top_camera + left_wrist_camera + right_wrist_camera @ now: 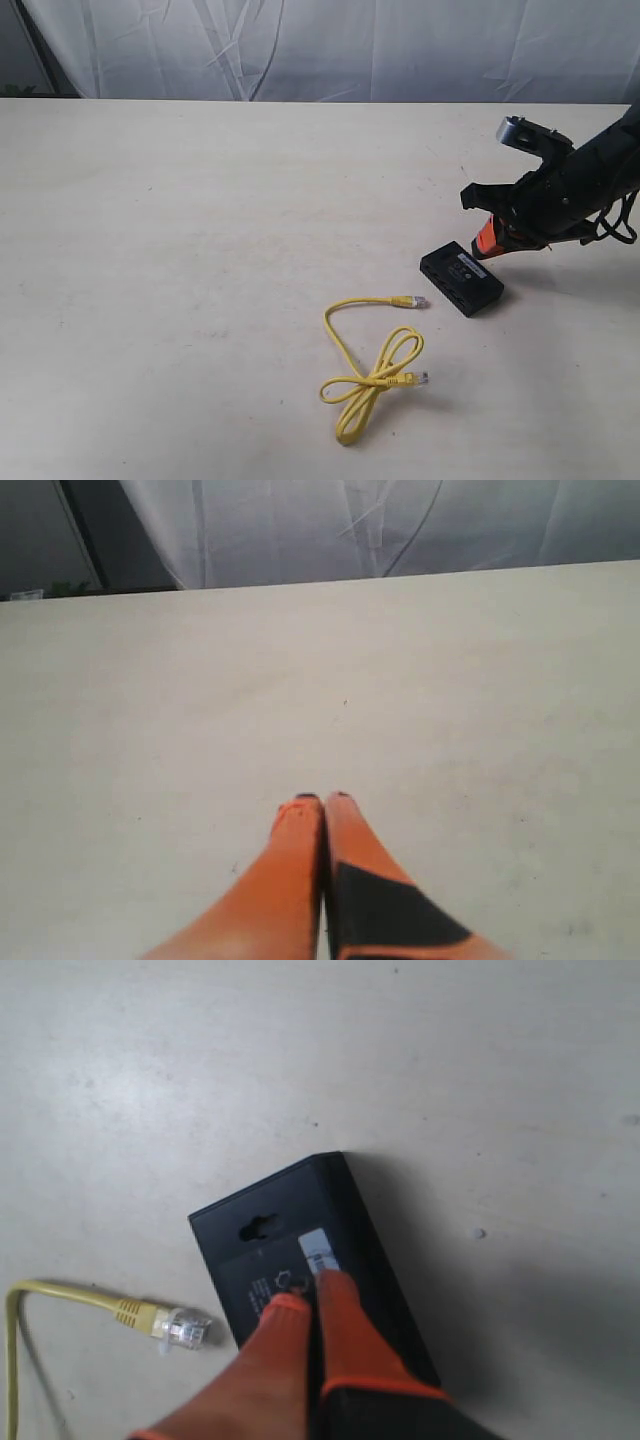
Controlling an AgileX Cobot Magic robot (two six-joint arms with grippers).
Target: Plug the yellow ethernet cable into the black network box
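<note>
The black network box (461,278) lies flat on the table, right of centre, with a pale label strip on top. My right gripper (483,243) is shut, its orange fingertips over the box's top (270,1250) by the label; whether they touch it I cannot tell. The yellow ethernet cable (372,365) lies loosely looped in front of the box. One clear plug (418,301) rests just left of the box, also seen in the right wrist view (180,1328). The other plug (418,379) lies nearer the front. My left gripper (322,800) is shut over bare table, empty.
The pale table (180,240) stretches wide to the left and back. A white curtain (330,45) hangs behind its far edge. The left arm does not show in the exterior view.
</note>
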